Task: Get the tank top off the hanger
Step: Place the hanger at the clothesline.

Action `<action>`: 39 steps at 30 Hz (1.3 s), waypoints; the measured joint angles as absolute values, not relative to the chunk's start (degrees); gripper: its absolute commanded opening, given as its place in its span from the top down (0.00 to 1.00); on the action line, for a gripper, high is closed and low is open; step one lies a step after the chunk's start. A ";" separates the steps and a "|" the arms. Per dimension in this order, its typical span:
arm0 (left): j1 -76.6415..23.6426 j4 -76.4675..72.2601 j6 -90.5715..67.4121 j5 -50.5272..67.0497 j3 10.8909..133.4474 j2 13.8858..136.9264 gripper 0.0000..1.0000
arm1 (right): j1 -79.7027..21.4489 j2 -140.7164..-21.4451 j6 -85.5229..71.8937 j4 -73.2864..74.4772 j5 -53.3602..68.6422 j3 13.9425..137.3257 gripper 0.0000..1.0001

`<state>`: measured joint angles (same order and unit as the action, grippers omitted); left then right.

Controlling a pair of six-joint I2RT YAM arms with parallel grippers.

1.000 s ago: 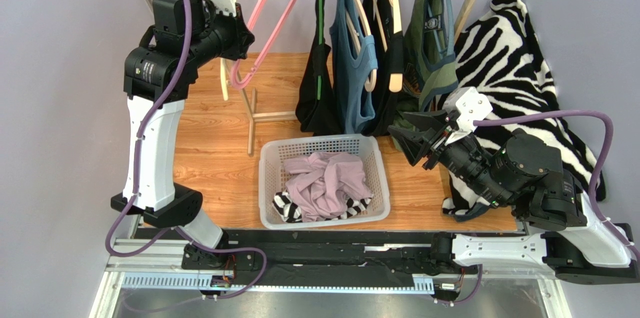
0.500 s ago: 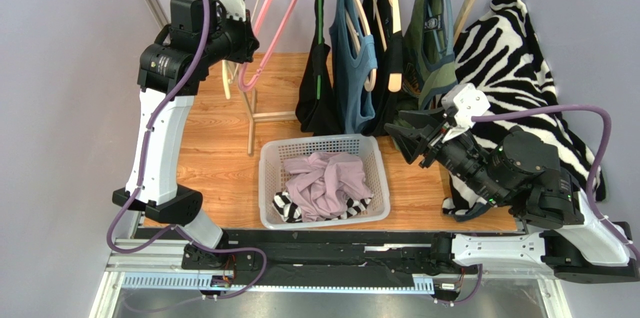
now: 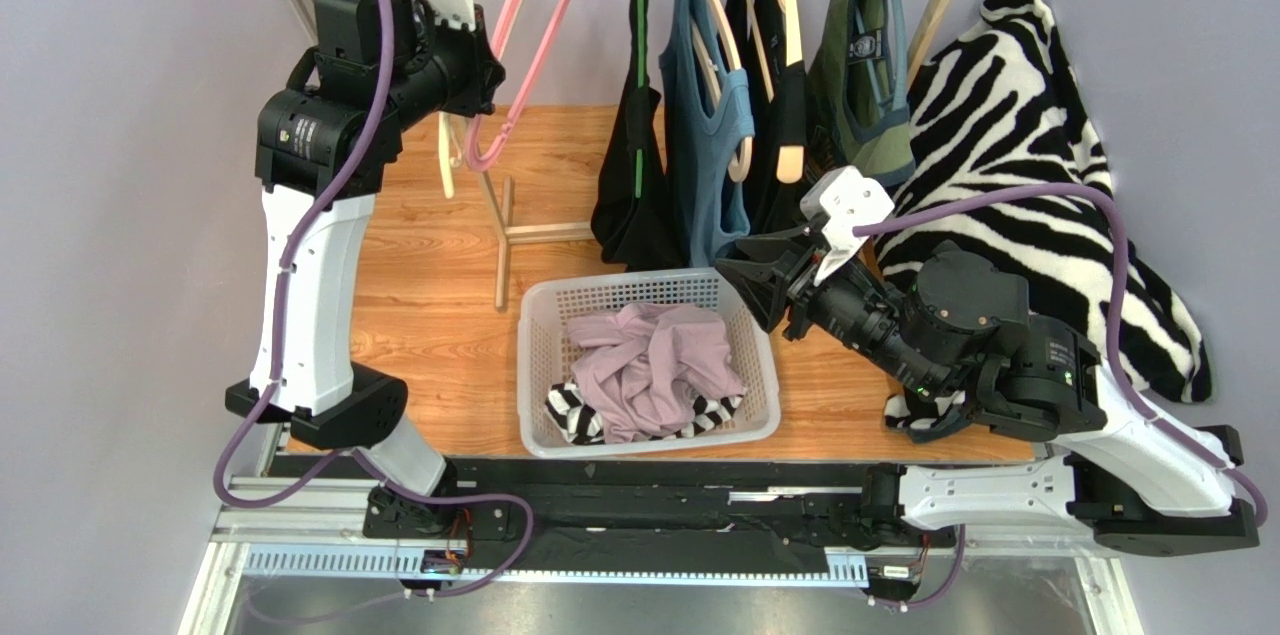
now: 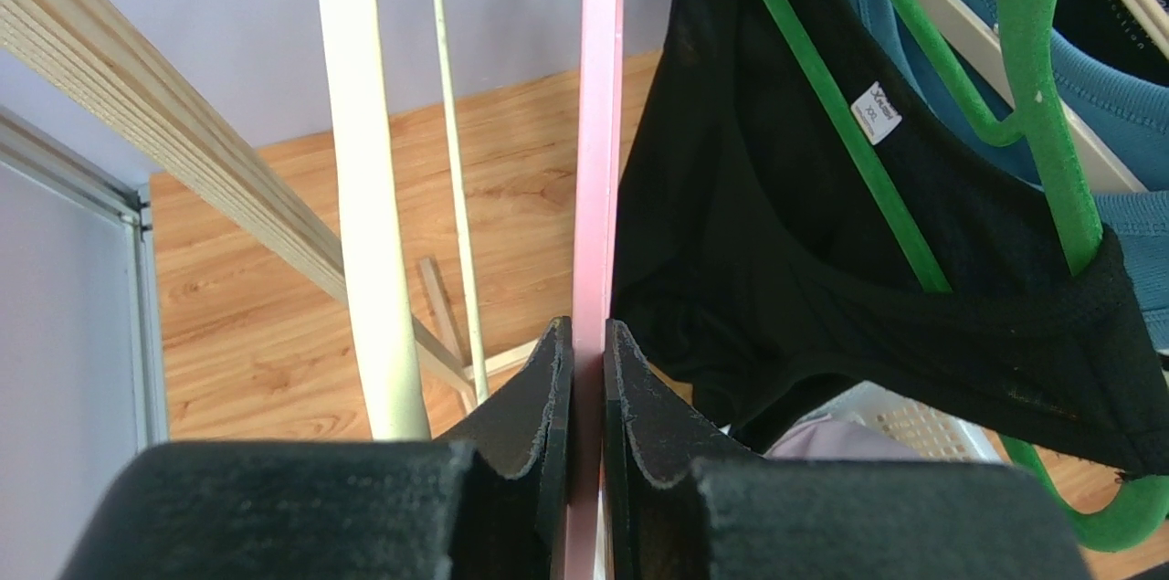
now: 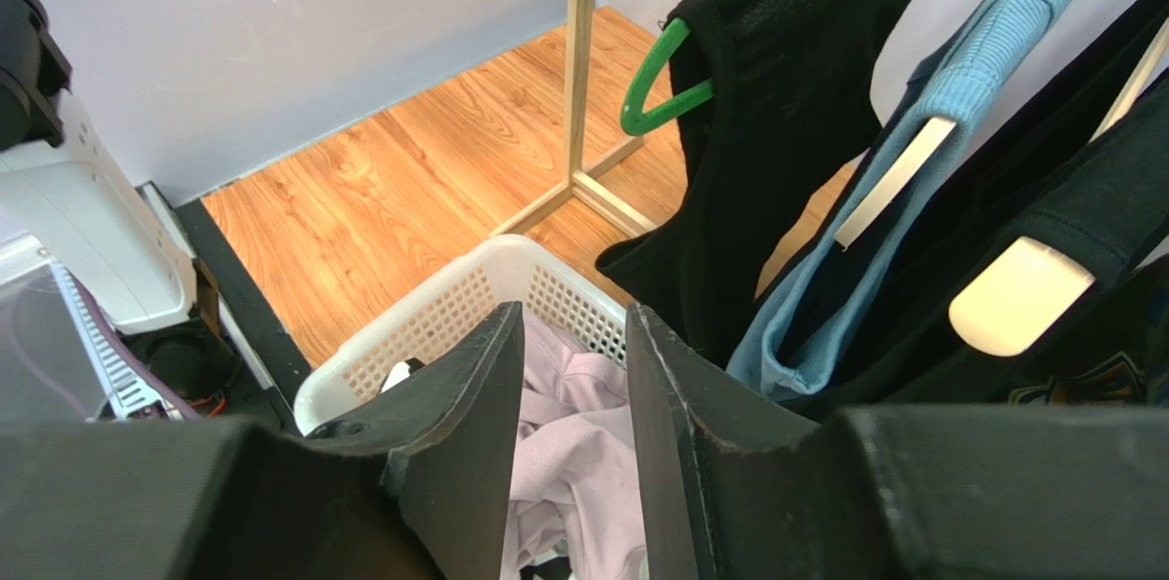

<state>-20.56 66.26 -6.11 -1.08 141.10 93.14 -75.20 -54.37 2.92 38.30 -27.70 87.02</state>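
Your left gripper [image 4: 587,361] is clenched on the bare pink hanger [image 4: 600,128] at the rail, and your right gripper [image 5: 576,388] hangs over the basket [image 5: 453,306] with its jaws apart and nothing between them. The black tank top [image 4: 769,238] hangs on its green hanger [image 4: 1043,87] just beside the pink one. It looks like the next to come off, so bring your right gripper up to a strap and slide it off.

One basket [image 3: 531,358], four hung garments [image 3: 637,170] [image 3: 706,163] [image 3: 766,80] [image 3: 864,88], one zebra cloth [image 3: 1037,110], two arms [image 3: 308,290] [image 3: 1022,350].
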 measured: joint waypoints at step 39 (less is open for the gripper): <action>-20.56 67.48 -4.99 1.30 140.33 97.01 1.00 | -75.20 -50.02 -2.63 38.04 -23.03 86.39 0.77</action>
